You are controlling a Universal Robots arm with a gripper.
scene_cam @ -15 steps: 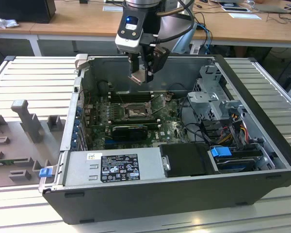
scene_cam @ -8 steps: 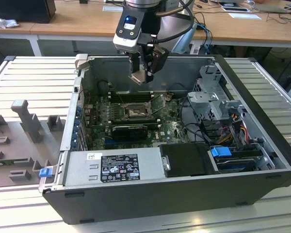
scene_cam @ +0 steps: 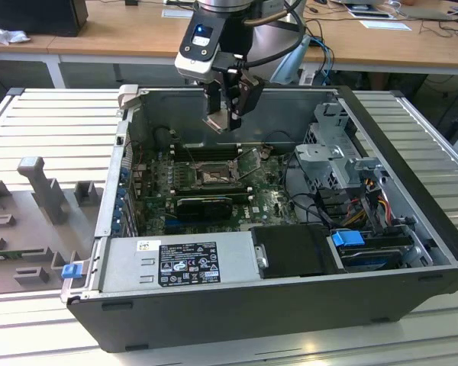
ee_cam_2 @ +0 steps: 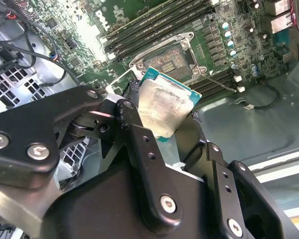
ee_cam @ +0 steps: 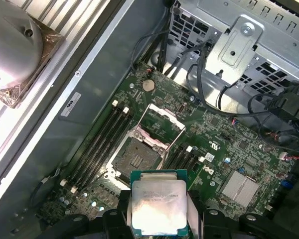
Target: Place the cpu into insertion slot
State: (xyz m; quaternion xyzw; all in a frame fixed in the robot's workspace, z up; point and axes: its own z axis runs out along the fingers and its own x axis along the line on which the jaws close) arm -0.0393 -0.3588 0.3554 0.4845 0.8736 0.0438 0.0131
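**CPU pinched in the gripper, hanging over the open socket**

Going from the exterior view's left: a grey plastic panel point(scene_cam: 30, 221) lies flat beside the open computer case point(scene_cam: 237, 320). There's a little blue clip point(scene_cam: 71, 269) at the case's near corner. Around the middle, the gripper point(scene_cam: 227, 114) hangs above the motherboard point(scene_cam: 267, 202). Its jaws are closed in on two opposite edges of the cpu point(scene_cam: 217, 122), so the chip is gripped up in the air, clear of the board. The insertion slot point(scene_cam: 212, 177) sits below it, contacts showing, with its metal frame point(scene_cam: 248, 162) flipped up. Both wrist views show the cpu point(ee_cam_2: 164, 107) point(ee_cam: 158, 205), silver top to the camera, with the insertion slot point(ee_cam_2: 172, 57) point(ee_cam: 137, 159) beyond it. Further right is the drive cage point(scene_cam: 332, 149).
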